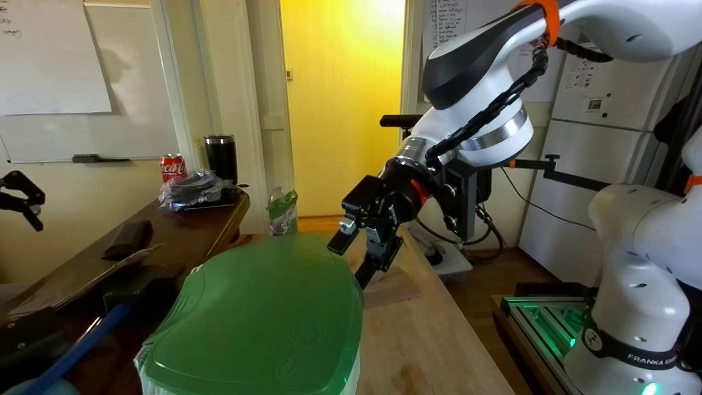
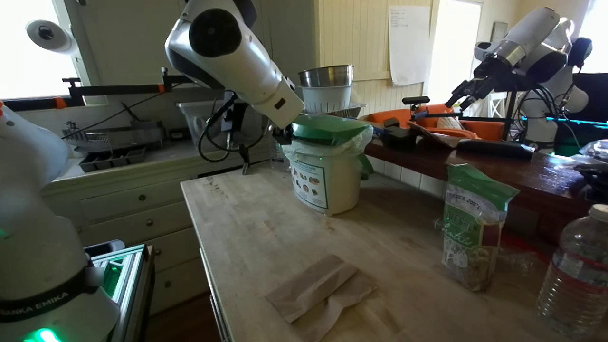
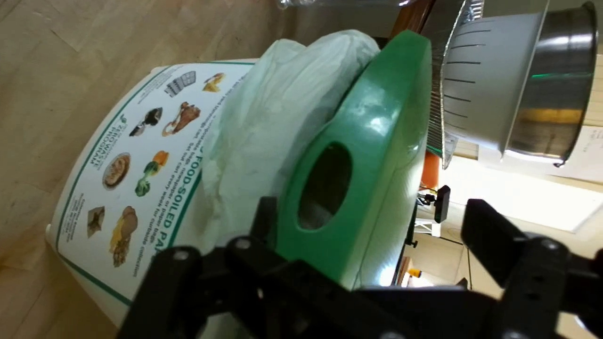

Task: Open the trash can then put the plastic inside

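The trash can [image 2: 349, 185] stands on the wooden counter, its green lid [image 1: 258, 323] lying down over the rim in both exterior views. A pale liner bag [image 3: 254, 141] bulges out beneath the lid, which has an oval hole in its front edge. My gripper [image 3: 372, 216] is open at the lid's edge. One finger [image 3: 266, 214] sits on the liner side, and the other stands beyond the lid's top; whether either touches is unclear. Which thing is the plastic I cannot tell: a green-topped plastic bag [image 2: 475, 228] and a clear bottle [image 2: 574, 280] stand farther along the counter.
A folded brown paper [image 2: 323, 289] lies on the counter. Stacked bowls [image 2: 327, 92] rise behind the trash can. Alongside runs a dark wooden ledge [image 1: 192, 236] carrying a red can [image 1: 173, 167] and a black tumbler [image 1: 221, 159]. A second robot arm [image 2: 513, 61] stands beyond it.
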Robot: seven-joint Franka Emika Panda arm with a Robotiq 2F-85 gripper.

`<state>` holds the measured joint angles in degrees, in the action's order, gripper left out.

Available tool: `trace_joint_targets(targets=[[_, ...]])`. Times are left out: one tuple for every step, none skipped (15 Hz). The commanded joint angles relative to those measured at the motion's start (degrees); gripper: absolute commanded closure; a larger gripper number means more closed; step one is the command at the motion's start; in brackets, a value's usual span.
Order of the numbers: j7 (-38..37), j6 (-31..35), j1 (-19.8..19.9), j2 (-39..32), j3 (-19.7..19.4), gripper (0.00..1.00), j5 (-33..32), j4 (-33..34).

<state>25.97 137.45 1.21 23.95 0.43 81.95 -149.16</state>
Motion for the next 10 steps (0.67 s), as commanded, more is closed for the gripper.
trace_joint_targets(targets=[[1.8, 1.4, 0.2, 3.2, 0.9, 0.0, 0.2, -0.9], [2.3, 1.6, 0.2, 3.8, 1.1, 0.0, -0.1, -0.9], [2.6, 1.6, 0.2, 4.3, 1.3, 0.0, -0.8, -0.8], [3.1, 1.7, 0.3, 4.7, 1.4, 0.0, -1.3, -0.5], [3.6, 1.9, 0.3, 5.0, 1.6, 0.0, -1.9, -0.1], [4.1, 2.0, 0.2, 5.2, 1.8, 0.0, -2.2, 0.3], [4.8, 1.8, 0.2, 5.4, 1.9, 0.0, -3.0, 0.8], [5.2, 1.9, 0.1, 5.5, 2.0, 0.0, -3.4, 1.4], [5.9, 1.8, 0.0, 5.4, 2.1, 0.0, -4.1, 2.0], [6.3, 1.5, 0.0, 5.3, 2.1, 0.0, -5.3, 2.8]])
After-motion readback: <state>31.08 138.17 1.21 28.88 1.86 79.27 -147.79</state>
